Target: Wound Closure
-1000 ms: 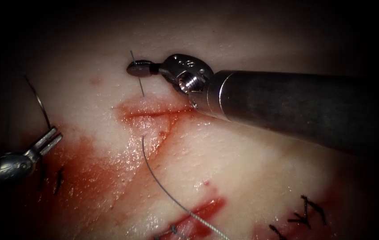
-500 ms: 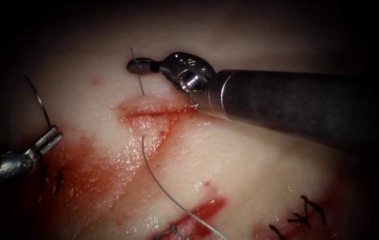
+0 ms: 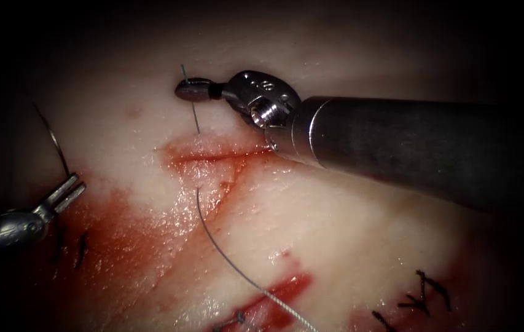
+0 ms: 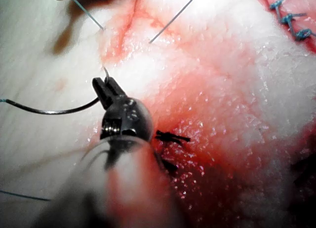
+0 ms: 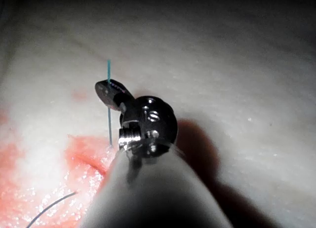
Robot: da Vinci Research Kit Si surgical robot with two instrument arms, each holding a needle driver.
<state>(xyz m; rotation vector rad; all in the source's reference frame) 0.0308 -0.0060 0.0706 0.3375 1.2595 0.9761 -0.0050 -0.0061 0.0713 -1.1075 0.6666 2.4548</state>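
The right tool [image 3: 195, 90] comes in from the right and its jaws are closed on the thread [image 3: 195, 120] just above the far side of the cut [image 3: 212, 157]. The thread goes down from the jaws into the tissue [image 3: 348, 227] at the far edge of the cut, and a short blue end stands up past the jaws. In the right wrist view the same tool [image 5: 109, 92] clamps the blue strand.

The left tool [image 3: 68, 190] is well apart, at the left of the scene. Its jaws are together on the needle [image 3: 56, 141], near one end of the curve; the rest of the needle arcs up and away, free of the tissue. In the left wrist view the needle [image 4: 49, 111] sweeps out from this tool [image 4: 104, 87].

On the near side of the cut the thread comes out again and runs down toward the near right. So one pass through both edges seems done, but I see no knot here and the cut is not yet closed. Dark finished stitches [image 3: 424, 292] lie at the near right and beside the left tool. Red fluid [image 3: 120, 246] covers the near left tissue.
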